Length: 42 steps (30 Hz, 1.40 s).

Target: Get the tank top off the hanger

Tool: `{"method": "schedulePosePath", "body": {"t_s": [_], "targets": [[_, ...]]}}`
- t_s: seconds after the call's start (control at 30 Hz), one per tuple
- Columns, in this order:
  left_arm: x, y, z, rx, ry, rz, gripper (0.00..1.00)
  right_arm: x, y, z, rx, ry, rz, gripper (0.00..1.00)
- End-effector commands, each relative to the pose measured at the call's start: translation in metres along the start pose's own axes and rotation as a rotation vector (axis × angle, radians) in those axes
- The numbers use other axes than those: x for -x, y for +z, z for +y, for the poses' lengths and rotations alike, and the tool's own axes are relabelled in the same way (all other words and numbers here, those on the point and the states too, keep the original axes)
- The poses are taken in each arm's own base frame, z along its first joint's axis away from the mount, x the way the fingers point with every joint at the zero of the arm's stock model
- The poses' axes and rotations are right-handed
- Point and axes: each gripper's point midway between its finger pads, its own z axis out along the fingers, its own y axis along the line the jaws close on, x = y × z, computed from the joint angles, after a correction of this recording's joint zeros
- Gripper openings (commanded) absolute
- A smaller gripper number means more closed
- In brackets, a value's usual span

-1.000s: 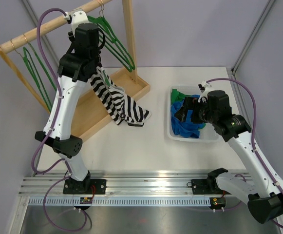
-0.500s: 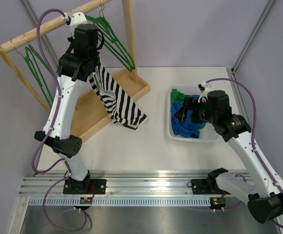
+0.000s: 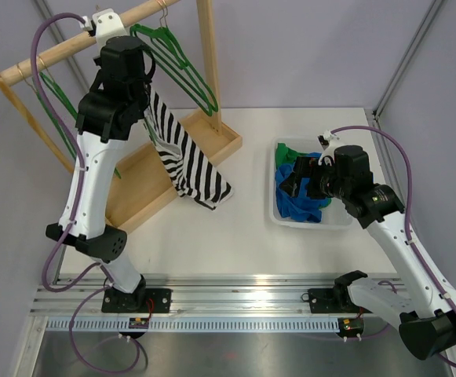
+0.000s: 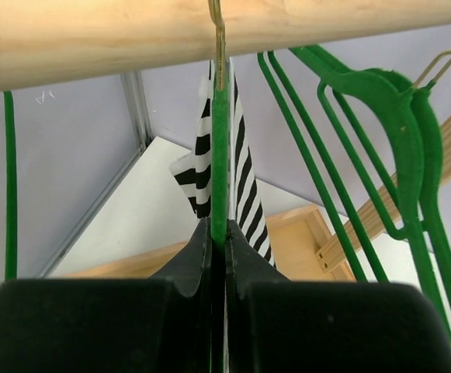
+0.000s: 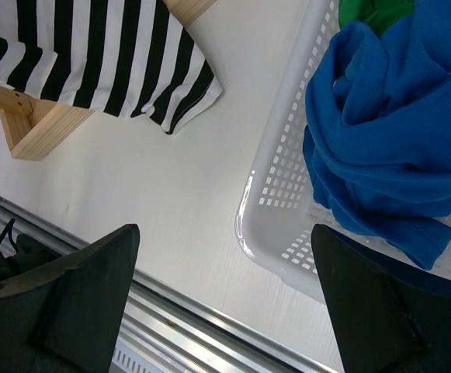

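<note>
**Left wrist view, nearest.** The left hand [image 4: 217, 233] is shown clenched on the neck of a green hanger [image 4: 220, 155], and its two dark fingers [image 4: 190, 256] are pressed together around the plastic just below the metal hook. The step in hand is judged to be the securing of the hanger. The garment is not yet freed.

**Next move.** The hook must be lifted clear of the wooden rod [image 4: 132, 39], which lies directly above the fingertips. Alternatively, the hanger may be held steady while the cloth is drawn off its shoulders. A second grasp on the fabric is probably called for, since only the hanger is held by the left hand.

**Task's thing.** The striped tank top [image 4: 244, 194] lies just beyond the fingertips, on either side of the gripped neck. In the top view it hangs below the hand and trails down to the wooden base [image 3: 216, 145]. Whether its hem touches the tabletop [image 3: 235, 236] cannot be told.

**To the side.** Spare green hangers [image 4: 400, 132] are hung on the same rod, to the right of the hand.

**Farthest.** The right hand [image 5: 223, 233] is held released, fingers wide, well apart from the tank top. Its position is over the near rim of a white basket [image 5: 275, 206], in which a blue garment [image 5: 380, 140] lies.
</note>
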Motion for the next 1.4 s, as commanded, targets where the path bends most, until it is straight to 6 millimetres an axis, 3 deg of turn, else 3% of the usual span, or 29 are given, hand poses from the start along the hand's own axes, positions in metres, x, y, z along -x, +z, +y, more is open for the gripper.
{"method": "schedulePosePath", "body": {"t_s": [0.0,0.1,0.13,0.23,0.27,0.37,0.5,0.6,0.7,0.73,0.8,0.83,0.9,0.93,0.97,1.03,1.07,1.17,1.2,1.27,1.3,1.37], "targets": [[0.056,-0.039,0.018,-0.017,-0.147,-0.146,0.0,0.012,-0.002,0.007,0.036,-0.016,-0.055,1.0],[0.046,-0.055,0.02,-0.066,-0.166,-0.121,0.0,0.013,-0.003,0.009,0.048,-0.012,-0.058,1.0],[0.031,-0.055,0.016,-0.092,-0.157,-0.085,0.0,0.013,-0.003,0.01,0.051,-0.012,-0.057,0.99],[0.027,-0.075,0.021,-0.169,-0.2,-0.065,0.0,0.014,-0.003,0.012,0.059,-0.015,-0.061,0.99],[0.013,-0.074,0.018,-0.183,-0.183,-0.033,0.0,0.015,-0.003,0.012,0.059,-0.012,-0.065,0.99],[0.007,-0.093,0.019,-0.276,-0.205,-0.016,0.0,0.017,-0.003,0.013,0.066,-0.011,-0.072,0.99],[-0.025,-0.103,0.013,-0.372,-0.187,0.037,0.0,0.017,-0.001,0.019,0.101,-0.004,-0.071,0.99],[-0.03,-0.126,0.011,-0.49,-0.207,0.038,0.0,0.014,0.001,0.029,0.161,0.008,-0.057,0.99],[-0.057,-0.143,0.014,-0.565,-0.21,0.096,0.0,0.016,0.004,0.046,0.271,0.015,-0.069,1.0],[-0.086,-0.143,0.012,-0.578,-0.201,0.159,0.0,0.015,0.004,0.051,0.3,0.018,-0.068,0.99],[-0.094,-0.16,0.017,-0.645,-0.213,0.161,0.0,0.011,0.007,0.062,0.387,0.028,-0.048,0.99],[-0.122,-0.165,0.014,-0.685,-0.195,0.229,0.0,0.01,0.008,0.066,0.412,0.039,-0.041,0.99],[-0.14,-0.179,0.013,-0.757,-0.198,0.26,0.0,0.008,0.011,0.074,0.472,0.039,-0.03,0.99],[-0.155,-0.193,0.003,-0.858,-0.187,0.313,0.0,0.006,0.012,0.079,0.49,0.048,-0.023,0.99],[-0.184,-0.196,0.002,-0.888,-0.168,0.377,0.0,-0.001,0.017,0.08,0.499,0.053,-0.006,0.99],[-0.209,-0.21,-0.005,-0.977,-0.162,0.465,0.0,-0.004,0.022,0.092,0.53,0.036,-0.01,1.0],[-0.238,-0.211,-0.005,-0.985,-0.147,0.539,0.0,-0.008,0.031,0.09,0.508,0.042,-0.004,1.0],[-0.261,-0.223,-0.01,-1.064,-0.186,0.599,0.0,-0.018,0.052,0.1,0.484,0.027,0.015,0.99],[-0.284,-0.224,-0.006,-1.063,-0.196,0.643,0.0,-0.02,0.059,0.103,0.476,0.024,0.016,0.99],[-0.291,-0.231,-0.01,-1.107,-0.244,0.662,0.0,-0.027,0.079,0.102,0.427,0.032,0.041,0.97],[-0.307,-0.23,-0.008,-1.098,-0.255,0.695,0.0,-0.031,0.086,0.101,0.411,0.035,0.055,0.97],[-0.307,-0.235,-0.01,-1.127,-0.301,0.688,0.0,-0.038,0.102,0.1,0.381,0.038,0.084,0.95]]}}
